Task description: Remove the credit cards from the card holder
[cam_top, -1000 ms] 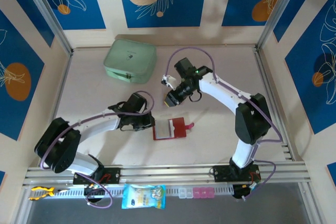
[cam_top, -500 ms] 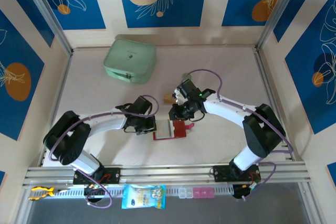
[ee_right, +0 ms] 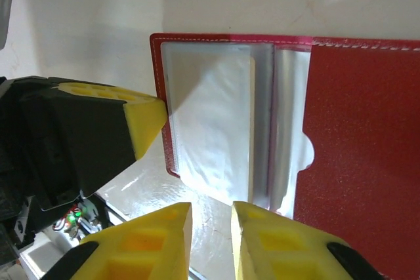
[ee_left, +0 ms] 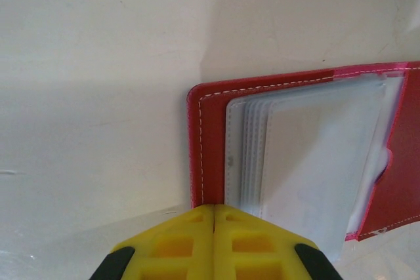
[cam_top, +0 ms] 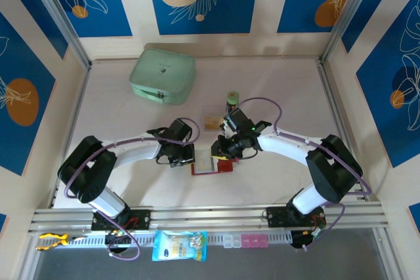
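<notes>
White arms (cam_top: 131,152) with black joints (cam_top: 331,165), looping purple cables (cam_top: 262,100) and yellow gripper fingers (ee_right: 262,244).

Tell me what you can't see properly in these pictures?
Top view: the left gripper and right gripper cover parts of the card holder.
Left wrist view: the holder's right end is cut off by the frame edge.
Right wrist view: cloudy sleeves hide what's inside them.
</notes>
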### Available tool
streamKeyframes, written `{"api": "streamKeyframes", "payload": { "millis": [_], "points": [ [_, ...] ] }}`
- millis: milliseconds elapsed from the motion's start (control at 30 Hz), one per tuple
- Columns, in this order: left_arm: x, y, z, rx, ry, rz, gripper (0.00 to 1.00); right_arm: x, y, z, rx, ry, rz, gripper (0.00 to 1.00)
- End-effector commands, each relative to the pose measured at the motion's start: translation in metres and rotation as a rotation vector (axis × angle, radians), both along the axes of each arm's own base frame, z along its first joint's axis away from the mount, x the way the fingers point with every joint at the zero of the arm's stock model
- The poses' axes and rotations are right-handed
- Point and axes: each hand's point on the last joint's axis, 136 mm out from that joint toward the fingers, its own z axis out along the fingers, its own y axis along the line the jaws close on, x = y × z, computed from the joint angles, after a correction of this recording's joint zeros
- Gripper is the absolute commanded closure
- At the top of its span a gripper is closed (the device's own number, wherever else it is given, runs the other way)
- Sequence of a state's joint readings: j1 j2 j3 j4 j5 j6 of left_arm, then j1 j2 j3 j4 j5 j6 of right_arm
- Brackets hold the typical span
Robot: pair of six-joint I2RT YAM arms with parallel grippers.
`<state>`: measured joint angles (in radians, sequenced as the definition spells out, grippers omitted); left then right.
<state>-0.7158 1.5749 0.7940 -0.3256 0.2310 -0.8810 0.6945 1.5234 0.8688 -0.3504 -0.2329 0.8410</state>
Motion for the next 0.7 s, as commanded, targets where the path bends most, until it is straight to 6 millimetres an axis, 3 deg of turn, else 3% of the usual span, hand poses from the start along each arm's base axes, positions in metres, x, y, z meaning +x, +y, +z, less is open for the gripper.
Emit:
{"api": "streamKeyframes", "payload": {
  "millis": [0,367,667],
  "points": [
    [0.002,0.001,0.000,0.018,-0.012,-0.009,0.99,-0.005,0.011,0.001,0.057,0.046,-0.005,0.71],
    [0.004,0.003,-0.002,0.034,-0.021,-0.007,0.99,-0.002,0.025,-0.012,0.105,0.091,0.036,0.67],
    [0.005,0.004,-0.003,0.038,-0.017,-0.005,0.99,-0.003,0.030,-0.026,0.090,0.095,0.075,0.72]
  ]
}}
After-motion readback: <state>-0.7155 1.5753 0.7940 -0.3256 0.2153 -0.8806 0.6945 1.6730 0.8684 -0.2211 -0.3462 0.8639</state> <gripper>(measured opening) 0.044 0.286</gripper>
